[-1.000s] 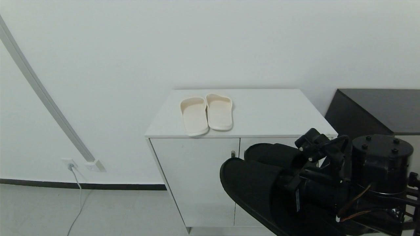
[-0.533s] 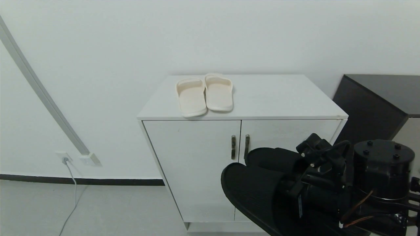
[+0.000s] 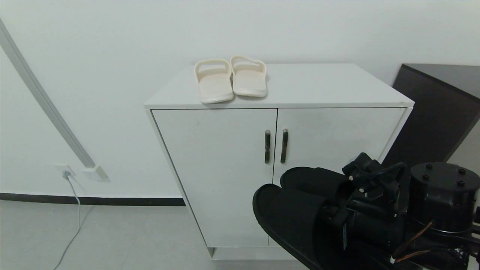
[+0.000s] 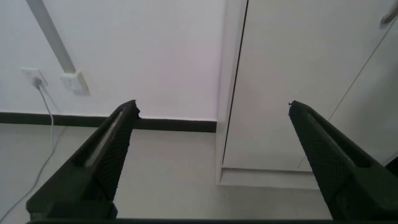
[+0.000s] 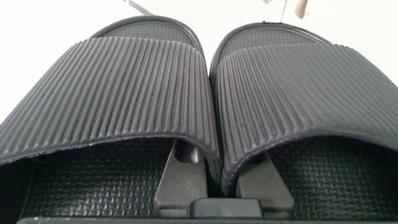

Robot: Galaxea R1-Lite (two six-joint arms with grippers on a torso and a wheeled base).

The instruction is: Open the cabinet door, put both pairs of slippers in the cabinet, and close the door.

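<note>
Two slipper pairs: cream pair [image 3: 230, 79] on cabinet [image 3: 330, 88] top, left side; black pair [image 3: 300, 210] low, before right door. Two doors [image 3: 213, 168] shut, two handles [image 3: 267, 146] at centre. Camera shifted since a second ago, so more cabinet front shows; nothing itself moved. Left gripper [image 4: 212, 107] fingers apart, facing cabinet's lower corner. Right gripper [image 5: 219, 177] clamped on black pair, toes pointing at cabinet.

White wall [image 3: 112, 37], black skirting [image 3: 93, 200], grey floor [image 3: 112, 240], socket [image 3: 62, 171], dark furniture [image 3: 438, 108] right.
</note>
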